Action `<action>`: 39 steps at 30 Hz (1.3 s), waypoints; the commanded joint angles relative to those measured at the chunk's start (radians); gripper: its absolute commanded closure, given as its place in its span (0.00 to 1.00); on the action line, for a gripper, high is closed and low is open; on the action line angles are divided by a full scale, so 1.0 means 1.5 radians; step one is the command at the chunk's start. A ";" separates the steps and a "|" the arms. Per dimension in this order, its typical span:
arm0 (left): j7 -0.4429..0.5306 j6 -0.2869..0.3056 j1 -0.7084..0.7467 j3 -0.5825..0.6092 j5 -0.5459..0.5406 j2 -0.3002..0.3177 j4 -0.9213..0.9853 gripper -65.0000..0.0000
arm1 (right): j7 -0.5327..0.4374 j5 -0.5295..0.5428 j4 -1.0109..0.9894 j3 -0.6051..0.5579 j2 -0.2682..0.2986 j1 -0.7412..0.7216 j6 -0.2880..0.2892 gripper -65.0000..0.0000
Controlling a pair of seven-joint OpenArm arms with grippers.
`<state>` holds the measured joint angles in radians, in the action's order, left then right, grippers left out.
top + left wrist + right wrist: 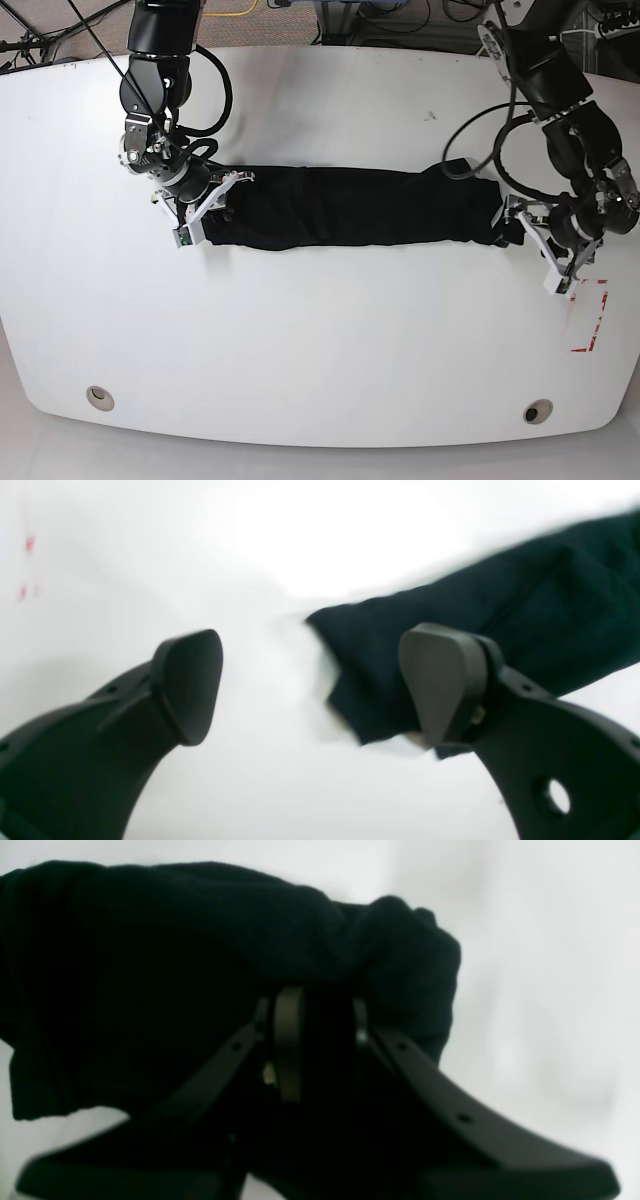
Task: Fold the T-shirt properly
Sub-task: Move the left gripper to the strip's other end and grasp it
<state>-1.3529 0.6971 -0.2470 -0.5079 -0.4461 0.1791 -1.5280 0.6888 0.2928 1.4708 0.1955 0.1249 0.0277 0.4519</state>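
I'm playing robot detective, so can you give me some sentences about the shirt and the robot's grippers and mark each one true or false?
1. The T-shirt is black. True.
2. The left gripper is closed. False: its fingers stand wide apart.
3. The T-shirt lies in a long strip between the two arms. True.
4. The red marks are on the left arm's side of the table. True.
5. The T-shirt is spread out flat with both sleeves stretched wide. False: it is bunched into a narrow band.

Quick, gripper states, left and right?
Left gripper: open, holding nothing, by one end of the black cloth T-shirt.
Right gripper: jaws slightly apart over the shirt; grip can't be told.
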 commanded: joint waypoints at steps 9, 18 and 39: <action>0.003 0.001 -0.008 -0.003 -0.127 0.046 0.131 0.14 | 0.037 -0.022 -0.001 -0.002 0.010 -0.003 -0.006 0.81; 0.029 0.001 -0.009 0.020 -0.128 0.044 0.214 0.14 | 0.037 -0.022 0.000 -0.002 0.011 -0.004 -0.006 0.81; 0.042 0.001 0.012 0.093 -0.178 0.028 0.225 0.61 | 0.037 -0.019 0.008 -0.001 0.009 -0.004 -0.006 0.81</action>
<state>-1.2900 0.6971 -0.2127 -0.3672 -0.7128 0.2085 -1.1812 0.6998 0.2928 1.4784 0.1921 0.1303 0.0227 0.4522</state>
